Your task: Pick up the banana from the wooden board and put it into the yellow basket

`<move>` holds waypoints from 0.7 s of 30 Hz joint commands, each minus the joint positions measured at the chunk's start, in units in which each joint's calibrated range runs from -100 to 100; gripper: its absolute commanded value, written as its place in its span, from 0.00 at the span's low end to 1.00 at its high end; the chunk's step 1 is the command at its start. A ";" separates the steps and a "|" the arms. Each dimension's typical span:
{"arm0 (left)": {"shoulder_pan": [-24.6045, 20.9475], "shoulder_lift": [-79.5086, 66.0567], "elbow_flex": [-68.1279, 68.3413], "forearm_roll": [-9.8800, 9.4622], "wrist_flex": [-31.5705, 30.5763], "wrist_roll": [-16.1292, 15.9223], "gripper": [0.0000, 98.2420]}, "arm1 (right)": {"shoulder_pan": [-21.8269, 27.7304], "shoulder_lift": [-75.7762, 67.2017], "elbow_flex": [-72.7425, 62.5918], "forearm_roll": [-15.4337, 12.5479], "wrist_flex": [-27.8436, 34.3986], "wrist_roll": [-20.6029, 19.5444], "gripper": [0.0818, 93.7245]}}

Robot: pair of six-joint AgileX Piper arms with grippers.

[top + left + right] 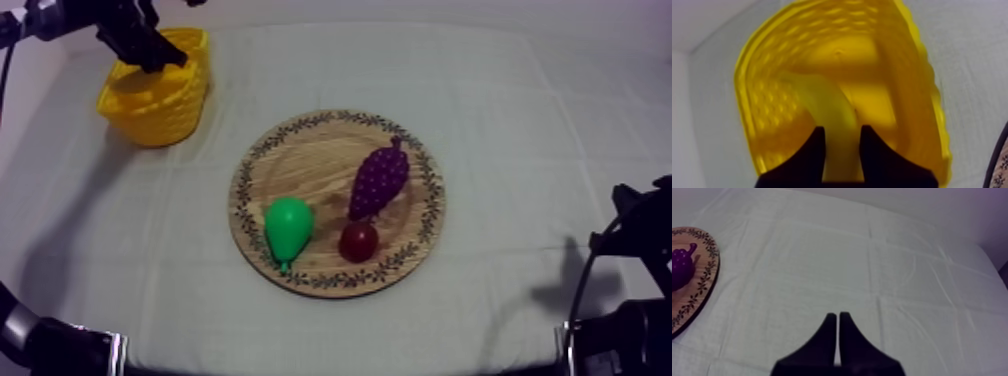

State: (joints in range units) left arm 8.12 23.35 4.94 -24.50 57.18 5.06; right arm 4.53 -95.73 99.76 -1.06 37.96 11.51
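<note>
**Work surface.** The table is covered by a grey-white cloth (520, 120). The cloth lies flat, with faint fold lines crossing it in a grid (clearest in the right wrist view). Beyond the cloth's far edge there is a plain pale surface. Soft arm shadows fall on the cloth at its left and right sides.

**Left arm.** The arm enters at the upper left of the top view. The left gripper (160, 55) sits at the mouth of the yellow basket with dimpled walls (155, 110). The basket stands near the far left corner of the cloth, well apart from the board. In the left wrist view, the two black fingers (817, 152) are clamped on either side of the curved yellow toy banana (829, 102). The banana runs from between them into the basket's interior. Whether it touches the basket floor cannot be told.

**Board.** The round wooden board with a leaf-patterned rim (310, 160) lies at the middle of the cloth. It carries three items:
- a green toy pear (288, 228) at the near left;
- a purple bunch of grapes (378, 182), lying at a slant right of centre;
- a small red fruit (358, 241), just beside the near end of the grapes and apart from the pear.

**Right arm.** The arm rests low at the right edge of the top view. The right gripper (837, 315) has its fingers pressed together as a narrow wedge with nothing between them. It is over bare cloth, with the board's rim off to one side.
</note>
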 commanded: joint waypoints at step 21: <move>-2.91 0.21 3.92 3.92 -11.16 -3.90 0.40 | -0.01 -0.02 0.02 0.01 0.02 -0.02 0.00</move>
State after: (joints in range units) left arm 5.19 24.20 8.74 -20.72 46.16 1.09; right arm 4.53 -95.73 99.76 -1.06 37.96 11.48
